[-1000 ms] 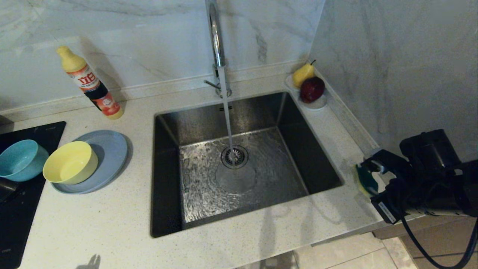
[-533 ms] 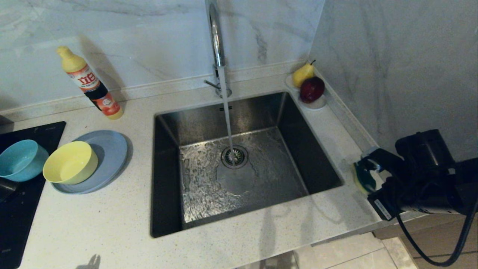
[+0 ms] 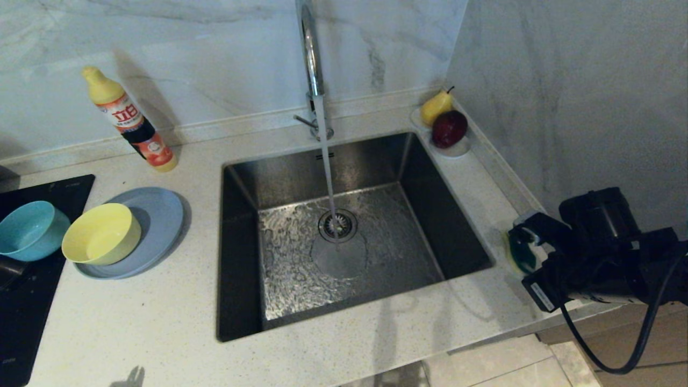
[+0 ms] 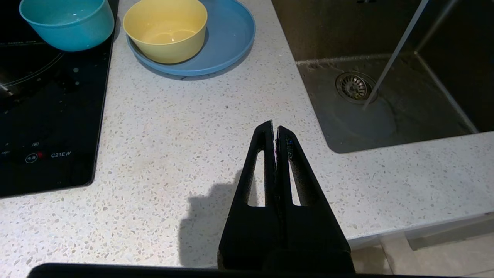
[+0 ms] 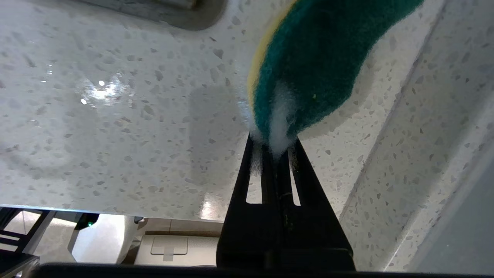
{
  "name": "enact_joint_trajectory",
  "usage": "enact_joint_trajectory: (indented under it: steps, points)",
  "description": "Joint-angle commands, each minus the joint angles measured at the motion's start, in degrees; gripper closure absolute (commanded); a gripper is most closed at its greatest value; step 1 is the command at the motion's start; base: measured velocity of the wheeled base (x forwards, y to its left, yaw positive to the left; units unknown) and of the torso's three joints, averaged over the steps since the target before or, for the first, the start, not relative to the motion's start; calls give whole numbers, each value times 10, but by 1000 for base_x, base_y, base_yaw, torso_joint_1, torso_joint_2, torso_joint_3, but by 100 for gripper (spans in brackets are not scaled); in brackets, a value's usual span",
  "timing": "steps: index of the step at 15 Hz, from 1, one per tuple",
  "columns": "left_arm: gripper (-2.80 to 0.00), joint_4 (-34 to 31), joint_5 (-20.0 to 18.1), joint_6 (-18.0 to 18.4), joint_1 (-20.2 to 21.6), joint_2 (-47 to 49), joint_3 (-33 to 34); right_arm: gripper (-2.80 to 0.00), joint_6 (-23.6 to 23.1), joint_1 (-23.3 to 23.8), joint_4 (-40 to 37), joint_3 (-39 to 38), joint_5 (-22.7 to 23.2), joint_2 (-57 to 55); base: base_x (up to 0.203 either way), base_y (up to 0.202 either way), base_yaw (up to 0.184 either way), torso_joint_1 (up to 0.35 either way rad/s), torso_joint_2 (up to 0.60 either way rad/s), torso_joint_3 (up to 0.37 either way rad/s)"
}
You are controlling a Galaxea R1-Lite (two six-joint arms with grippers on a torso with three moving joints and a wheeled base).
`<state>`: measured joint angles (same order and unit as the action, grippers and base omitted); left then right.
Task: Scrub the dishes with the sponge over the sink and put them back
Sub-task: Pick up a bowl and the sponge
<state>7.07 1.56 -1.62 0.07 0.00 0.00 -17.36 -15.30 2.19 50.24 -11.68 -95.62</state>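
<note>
Your right hand (image 3: 529, 244), clamped on the sponge (image 3: 520, 252), hovers above the worktop (image 3: 333, 355) right of the sink (image 3: 344, 236), while your left hand (image 4: 274, 133), pressed together, idles above the near worktop, dishes (image 3: 102, 234) waiting far left.

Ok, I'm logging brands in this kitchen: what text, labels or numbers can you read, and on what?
"C21EW": on the black cooktop, beside its round power symbol.
Large red characters on the detergent bottle label: too blurred to read.
White sticker on the right arm's housing: too small to read.
Nothing else carries text.
</note>
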Motion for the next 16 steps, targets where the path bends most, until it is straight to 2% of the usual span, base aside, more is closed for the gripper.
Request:
enact_joint_trajectory:
  steps: [1,2,3,16]
  points:
    - [0,0,0,0,0,1,23,0,-2,2,0,0,-1,-2,0,0,0,0,0,0]
    - [0,0,0,0,0,1,23,0,-2,4,0,1,-1,-2,0,0,0,0,0,0]
    - [0,0,0,0,0,1,23,-280,-1,5,-1,6,0,-2,0,0,0,0,0,0]
    - [0,0,0,0,0,1,23,-280,9,5,0,8,3,3,0,0,0,0,0,0]
